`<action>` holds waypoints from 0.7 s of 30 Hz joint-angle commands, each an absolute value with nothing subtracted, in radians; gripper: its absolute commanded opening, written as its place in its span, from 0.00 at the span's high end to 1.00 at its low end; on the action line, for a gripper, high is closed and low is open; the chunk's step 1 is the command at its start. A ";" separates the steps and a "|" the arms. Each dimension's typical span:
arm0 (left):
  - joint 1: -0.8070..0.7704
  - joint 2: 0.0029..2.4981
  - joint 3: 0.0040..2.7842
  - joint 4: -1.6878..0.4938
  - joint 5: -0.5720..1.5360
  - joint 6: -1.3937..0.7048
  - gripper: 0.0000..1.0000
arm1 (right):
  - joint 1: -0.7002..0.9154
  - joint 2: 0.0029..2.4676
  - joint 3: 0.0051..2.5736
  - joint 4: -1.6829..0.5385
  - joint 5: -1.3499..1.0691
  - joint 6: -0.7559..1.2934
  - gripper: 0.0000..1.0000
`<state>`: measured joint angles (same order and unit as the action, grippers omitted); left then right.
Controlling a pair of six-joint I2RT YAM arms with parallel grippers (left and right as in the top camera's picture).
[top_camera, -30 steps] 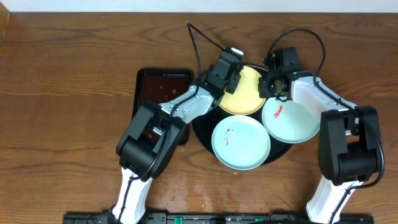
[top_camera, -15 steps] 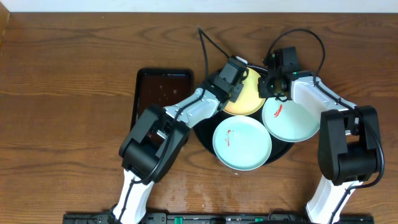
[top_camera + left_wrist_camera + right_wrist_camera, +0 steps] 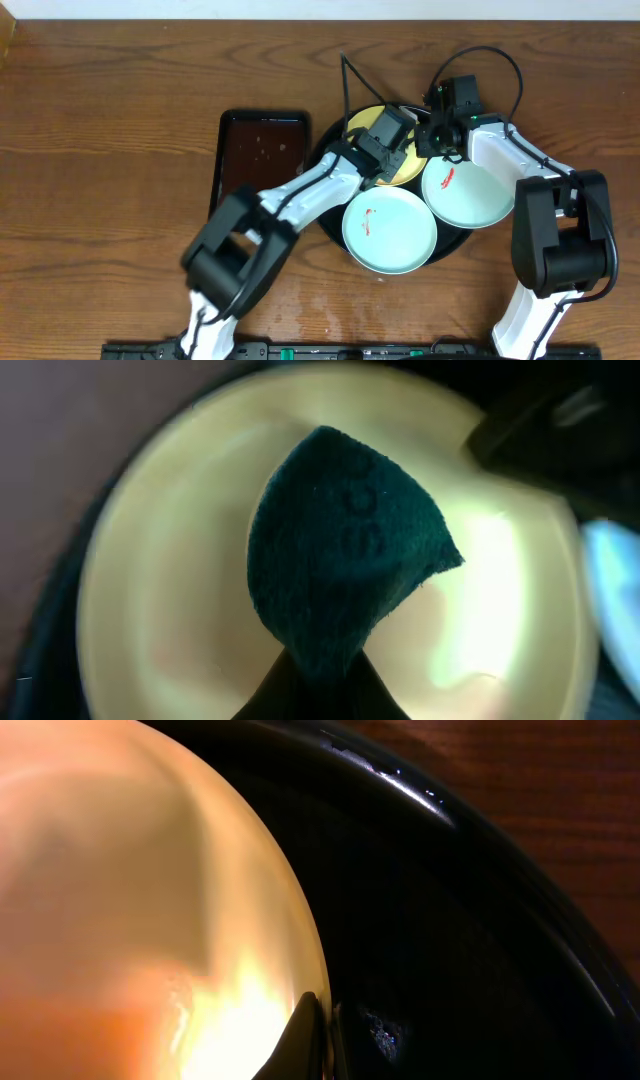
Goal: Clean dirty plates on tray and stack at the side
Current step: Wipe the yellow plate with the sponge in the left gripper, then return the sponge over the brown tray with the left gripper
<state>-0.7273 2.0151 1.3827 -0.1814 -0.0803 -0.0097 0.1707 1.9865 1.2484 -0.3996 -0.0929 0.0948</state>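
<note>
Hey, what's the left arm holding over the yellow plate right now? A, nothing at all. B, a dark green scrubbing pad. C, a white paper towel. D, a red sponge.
B: the left wrist view shows a dark green pad pinched in the left fingers over the yellow plate.

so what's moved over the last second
The left gripper, shut on a green pad, swept down the overhead view across the yellow plate, from its upper-left edge to near its middle. Nothing was picked up or let go. The right gripper stayed pinched on that plate's right rim. The two mint plates, the black tray and the brown tray did not move.
</note>
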 commanded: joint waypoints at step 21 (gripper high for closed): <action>-0.458 1.768 1.393 -0.501 0.221 -0.293 0.93 | 0.178 1.966 1.258 -0.400 -0.087 0.089 0.91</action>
